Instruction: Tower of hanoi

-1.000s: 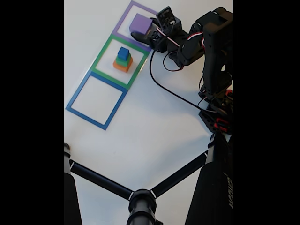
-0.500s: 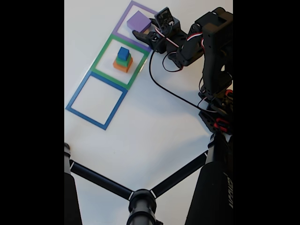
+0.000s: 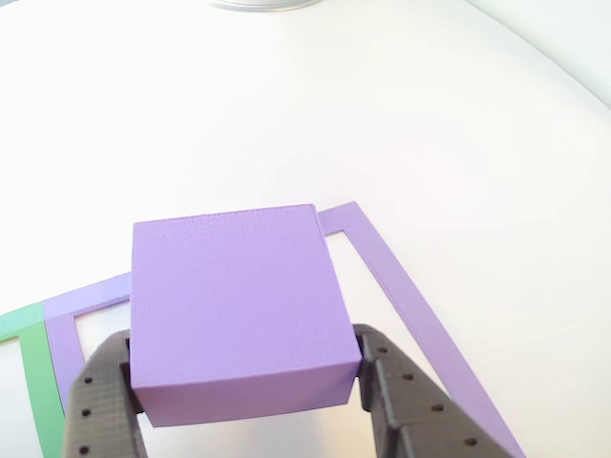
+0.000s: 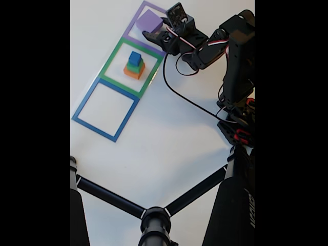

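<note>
Squares, three, taped outlines in a diagonal row on the white table (image 4: 169, 138), listed left to right in the fixed view:

- Blue square (image 4: 105, 110) — nearest and leftmost, nothing inside it.
- Green square (image 4: 132, 66) — middle of the row; holds a small stack (image 4: 134, 65) of blocks, orange at the bottom, green on it, blue on top, each smaller than the one beneath.
- Purple square (image 4: 151, 26) — farthest, at the top of the view; the gripper holds above it the purple cube (image 4: 149, 22), the largest block.

Gripper (image 4: 154, 35) — black, on the arm (image 4: 225, 56) that reaches in from the right of the fixed view, just right of the cube. In the other view the gripper (image 3: 243, 401) sits at the near edge, with one dark finger (image 3: 100, 405) at the cube's left lower side and the other at its right lower side; the purple cube (image 3: 234, 301) lies between them, its top face towards the camera. Jaws are spread about as wide as the cube and hold it. Purple tape shows past the cube on the right, green tape at the far left.

Tripod (image 4: 154, 218) — black legs across the near part of the fixed view.
</note>
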{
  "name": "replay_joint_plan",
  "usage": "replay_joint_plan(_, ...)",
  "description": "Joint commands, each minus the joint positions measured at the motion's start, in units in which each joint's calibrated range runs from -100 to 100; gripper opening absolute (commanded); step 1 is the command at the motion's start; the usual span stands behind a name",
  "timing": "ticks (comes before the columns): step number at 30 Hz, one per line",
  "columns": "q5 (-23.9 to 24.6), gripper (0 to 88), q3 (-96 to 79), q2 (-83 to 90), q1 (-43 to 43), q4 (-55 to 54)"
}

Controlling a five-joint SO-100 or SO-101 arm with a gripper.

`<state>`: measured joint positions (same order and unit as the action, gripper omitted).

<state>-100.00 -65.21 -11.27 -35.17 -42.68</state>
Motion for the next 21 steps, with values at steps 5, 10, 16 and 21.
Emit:
replay_joint_plan(5, 0.0, 14.6, 4.48, 29.8, 1.13, 35.8)
replay_joint_plan(10, 0.0, 14.7, 15.39, 43.77, 1.99, 64.3)
replay_joint_plan(16, 0.0, 14.6, 41.66, 50.63, 3.81, 102.85)
replay_joint_plan(21, 0.0, 14.6, 56.11, 52.81, 8.7, 118.96)
